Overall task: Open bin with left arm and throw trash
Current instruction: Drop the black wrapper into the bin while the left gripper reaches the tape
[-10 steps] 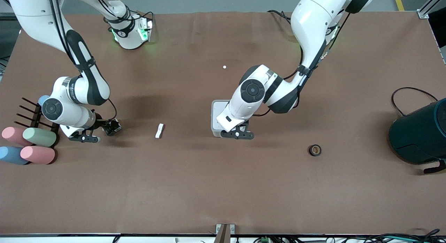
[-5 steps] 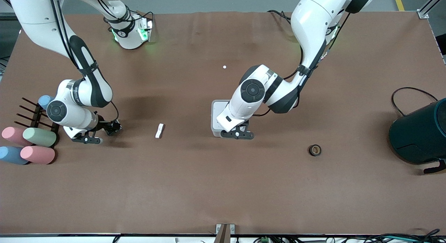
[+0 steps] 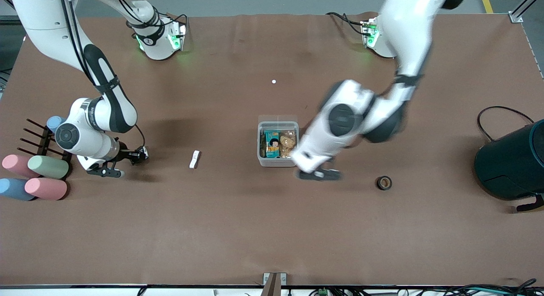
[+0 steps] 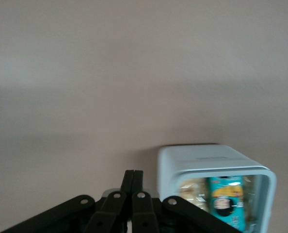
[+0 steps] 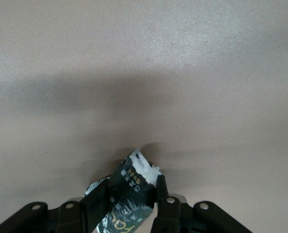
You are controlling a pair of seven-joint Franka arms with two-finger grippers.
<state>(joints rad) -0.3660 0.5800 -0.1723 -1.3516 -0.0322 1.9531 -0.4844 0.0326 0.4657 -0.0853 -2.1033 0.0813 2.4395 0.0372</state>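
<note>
The bin [image 3: 260, 148] stands mid-table with its lid [image 3: 278, 118] swung up, and a teal packet and brown scraps show inside. It also shows in the left wrist view [image 4: 183, 162]. My left gripper [image 3: 318, 174] [image 4: 133, 175] is shut and empty, high over the table beside the bin toward the left arm's end. My right gripper [image 3: 135, 155] [image 5: 133, 187] is shut on the crumpled black wrapper [image 3: 142, 152] [image 5: 134, 194], low over the table near the pastel cylinders. The white stick [image 3: 194, 159] and the tape ring [image 3: 384, 183] lie on the table.
Several pastel cylinders [image 3: 46, 166] and a black rack [image 3: 36, 136] sit at the right arm's end. A large dark teal cylinder [image 3: 510, 164] with a cable stands at the left arm's end. A tiny white speck [image 3: 273, 81] lies toward the robots' bases.
My left arm has swung off the bin toward the left arm's end, and the lid now stands open with the contents showing. My right gripper has barely moved with the wrapper.
</note>
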